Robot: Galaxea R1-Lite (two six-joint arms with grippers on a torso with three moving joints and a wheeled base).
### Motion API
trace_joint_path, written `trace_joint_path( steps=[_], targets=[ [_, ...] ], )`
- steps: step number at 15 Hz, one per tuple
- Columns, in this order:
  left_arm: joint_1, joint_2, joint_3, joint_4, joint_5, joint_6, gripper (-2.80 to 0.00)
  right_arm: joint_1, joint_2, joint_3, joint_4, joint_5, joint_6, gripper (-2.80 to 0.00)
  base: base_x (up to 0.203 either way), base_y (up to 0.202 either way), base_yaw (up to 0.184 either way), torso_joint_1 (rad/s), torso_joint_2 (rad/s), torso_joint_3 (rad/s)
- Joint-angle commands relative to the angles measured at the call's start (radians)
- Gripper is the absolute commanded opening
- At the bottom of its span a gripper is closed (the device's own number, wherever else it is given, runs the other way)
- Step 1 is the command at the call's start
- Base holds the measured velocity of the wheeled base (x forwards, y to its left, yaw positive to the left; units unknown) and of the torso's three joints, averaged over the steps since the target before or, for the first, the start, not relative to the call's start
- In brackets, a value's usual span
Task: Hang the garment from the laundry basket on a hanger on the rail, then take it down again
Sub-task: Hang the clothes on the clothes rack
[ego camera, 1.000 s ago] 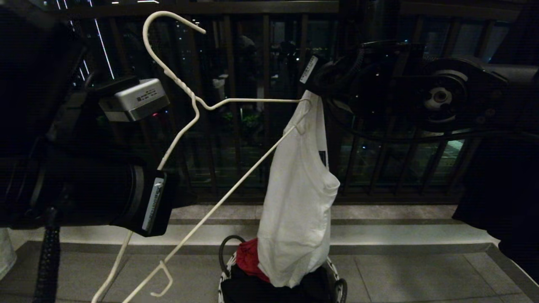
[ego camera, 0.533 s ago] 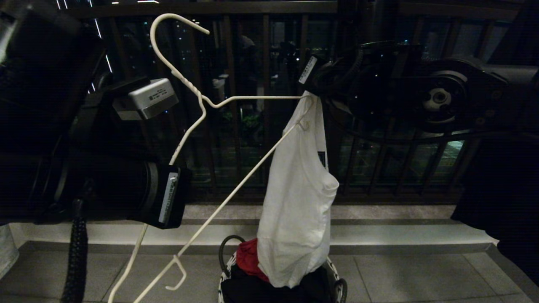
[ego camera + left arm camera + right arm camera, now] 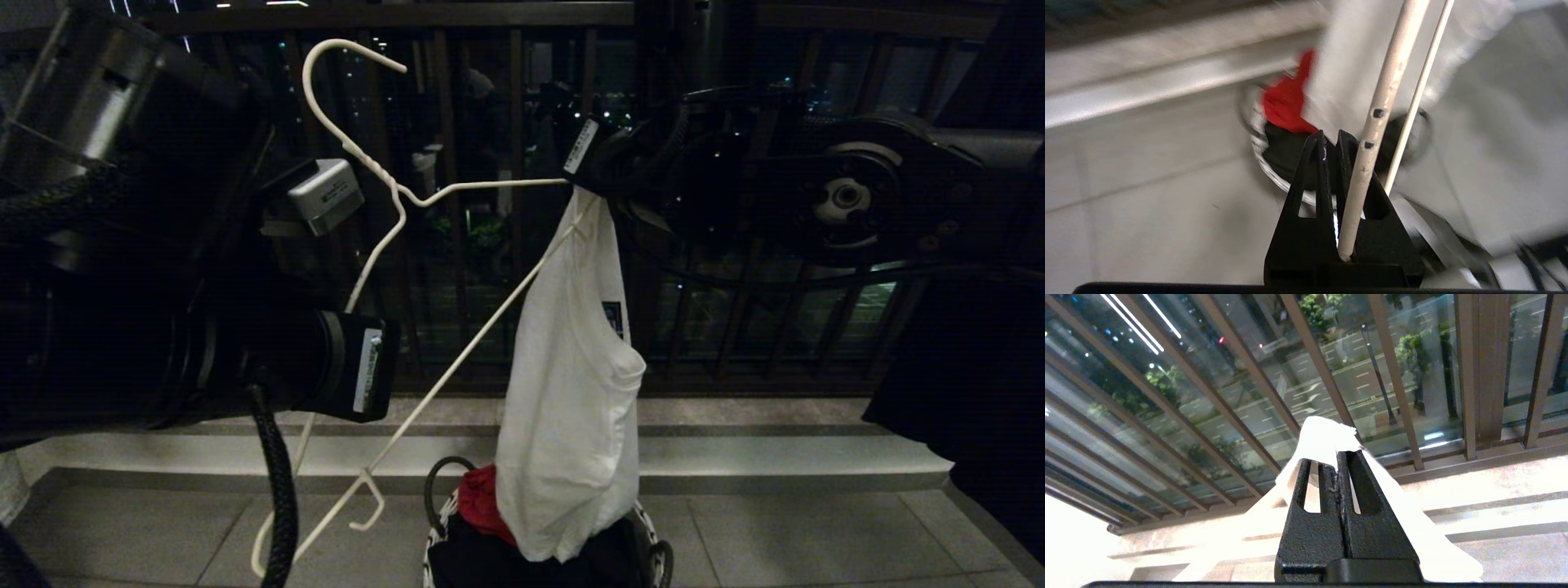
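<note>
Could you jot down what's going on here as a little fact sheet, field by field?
Place: balcony at night, dark railing behind
Left gripper: shut on the white wire hanger, held up at a tilt
Right gripper: shut on the white T-shirt, pinching its top
T-shirt: hanging down, one hanger end at its top, lower edge reaching the basket
Laundry basket: on the floor, holding a red cloth and a black garment
Stage: shirt not fully on the hanger yet
</note>
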Motion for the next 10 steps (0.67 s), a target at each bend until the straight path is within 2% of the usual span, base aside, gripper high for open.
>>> trace_joint_path(
  steps=[1,4,7,10],
  targets=[
    [-0.011,0.031,0.021,-0.015,0.056,-0.001,-2.80,0.011,0.000,-0.001,0.005,-0.003,0.003,-2.80,0.000,0.000,0.000,0.000,0.00,0.000],
    [-0.013,0.037,0.033,-0.016,0.070,0.000,-2.80,0.032,-0.001,-0.001,0.007,-0.003,-0.005,-2.80,0.000,0.000,0.000,0.000,0.00,0.000],
    [-0.021,0.060,0.042,-0.016,0.153,0.000,-2.80,0.053,0.001,-0.002,0.030,0.002,-0.031,-2.80,0.000,0.000,0.000,0.000,0.00,0.000],
    [-0.030,0.064,0.043,-0.024,0.163,-0.003,-2.80,0.066,0.009,-0.002,0.034,0.026,-0.109,-2.80,0.000,0.000,0.000,0.000,0.00,0.000]
  ],
)
